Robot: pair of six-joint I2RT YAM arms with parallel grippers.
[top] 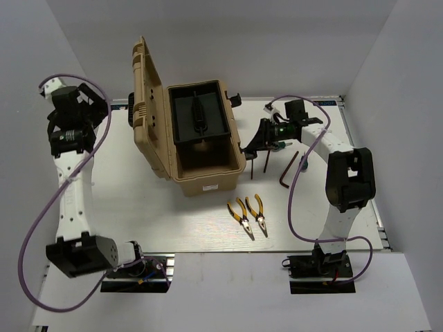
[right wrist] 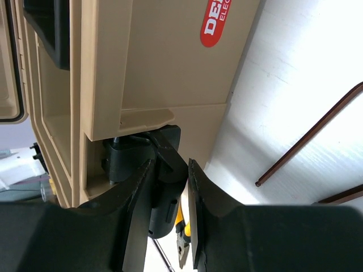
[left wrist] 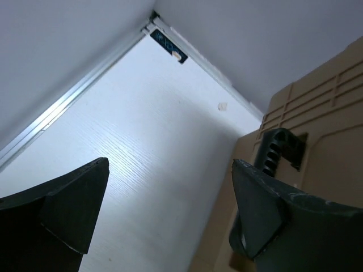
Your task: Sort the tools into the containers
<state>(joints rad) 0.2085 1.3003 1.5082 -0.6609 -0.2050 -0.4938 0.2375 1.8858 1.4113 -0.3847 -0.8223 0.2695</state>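
Note:
The tan toolbox point(top: 208, 183) stands open at mid-table, its lid raised to the left and a black tray point(top: 199, 114) in its back half. My right gripper point(top: 250, 146) is at the box's right side. In the right wrist view its jaws point(right wrist: 170, 164) stand narrowly apart, closed around the black side latch point(right wrist: 164, 144). Two yellow-and-black pliers point(top: 241, 218) point(top: 259, 214) lie in front of the box. Three dark hex keys point(top: 268, 162) point(top: 287, 169) lie to its right. The green screwdriver is not clearly in view. My left gripper point(top: 93, 104) is open and empty left of the lid.
The left wrist view shows the ribbed lid point(left wrist: 317, 113) and its black handle point(left wrist: 278, 150) just right of my open fingers point(left wrist: 74, 198). White walls enclose the table on three sides. A second black latch point(top: 232, 98) sticks out at the box's far right corner.

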